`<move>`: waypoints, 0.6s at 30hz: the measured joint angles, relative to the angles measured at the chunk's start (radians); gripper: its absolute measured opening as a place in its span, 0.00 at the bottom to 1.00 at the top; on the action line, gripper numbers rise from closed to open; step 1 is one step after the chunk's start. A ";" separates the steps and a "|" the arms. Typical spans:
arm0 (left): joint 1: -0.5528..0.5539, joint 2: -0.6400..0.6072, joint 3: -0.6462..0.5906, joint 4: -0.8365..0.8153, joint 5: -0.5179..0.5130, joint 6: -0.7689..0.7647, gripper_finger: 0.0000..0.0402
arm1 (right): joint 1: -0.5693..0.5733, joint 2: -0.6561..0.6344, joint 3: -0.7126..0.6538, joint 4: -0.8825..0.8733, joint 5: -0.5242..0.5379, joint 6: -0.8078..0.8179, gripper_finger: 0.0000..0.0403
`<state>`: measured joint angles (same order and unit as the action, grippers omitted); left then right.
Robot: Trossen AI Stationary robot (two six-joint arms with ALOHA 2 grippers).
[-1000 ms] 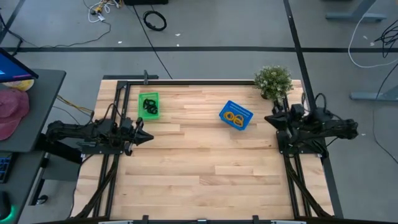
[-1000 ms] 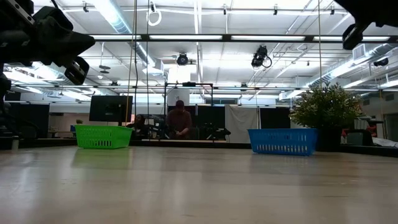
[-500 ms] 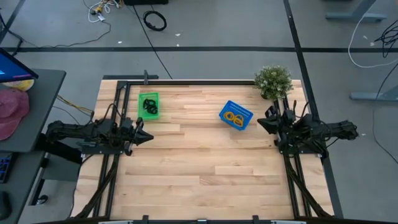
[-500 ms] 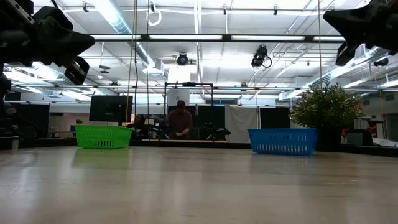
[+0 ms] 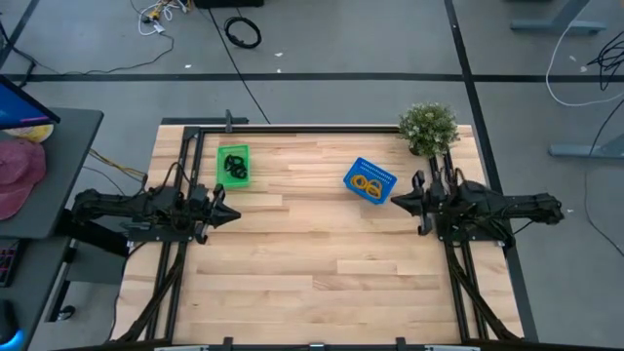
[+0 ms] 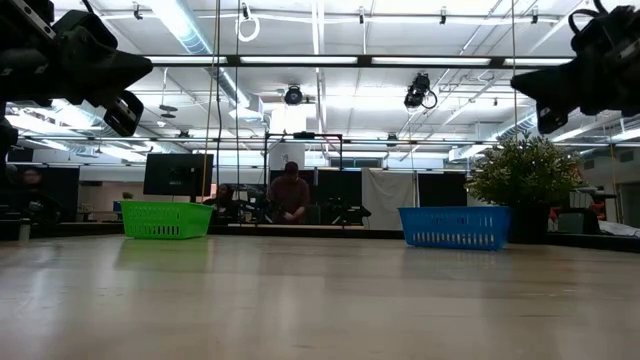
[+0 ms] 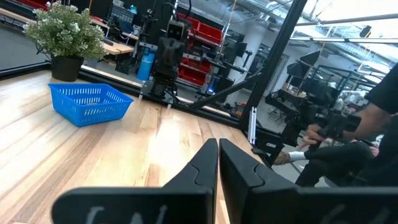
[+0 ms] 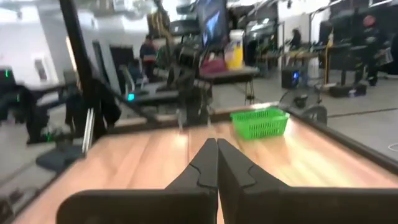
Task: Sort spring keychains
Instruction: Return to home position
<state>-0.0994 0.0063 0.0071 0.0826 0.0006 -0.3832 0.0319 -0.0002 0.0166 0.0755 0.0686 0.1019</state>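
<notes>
Spring keychains (image 5: 369,183) sit in baskets (image 5: 362,163) near table (image 5: 322,253) far edge.

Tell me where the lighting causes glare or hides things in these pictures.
Low view: ceiling strip lights backlight the left end effector and right end effector into silhouettes. Left wrist view: bright glare on the table. High view: even light, blue basket and green basket contents readable.

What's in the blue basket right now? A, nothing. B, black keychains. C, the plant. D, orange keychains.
D: the high view shows orange keychains inside the blue basket, while the black keychains lie in the green basket.
</notes>
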 joint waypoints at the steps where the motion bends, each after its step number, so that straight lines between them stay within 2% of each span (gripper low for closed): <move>1: 0.000 0.000 0.000 0.000 0.000 0.000 0.05 | 0.000 0.000 0.000 -0.018 -0.004 -0.008 0.00; 18: 0.000 0.000 0.000 0.000 0.000 0.000 0.05 | 0.000 0.000 0.000 -0.056 -0.022 -0.134 0.00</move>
<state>-0.0995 0.0063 0.0071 0.0822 0.0006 -0.3829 0.0319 -0.0002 0.0166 0.0196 0.0462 -0.0318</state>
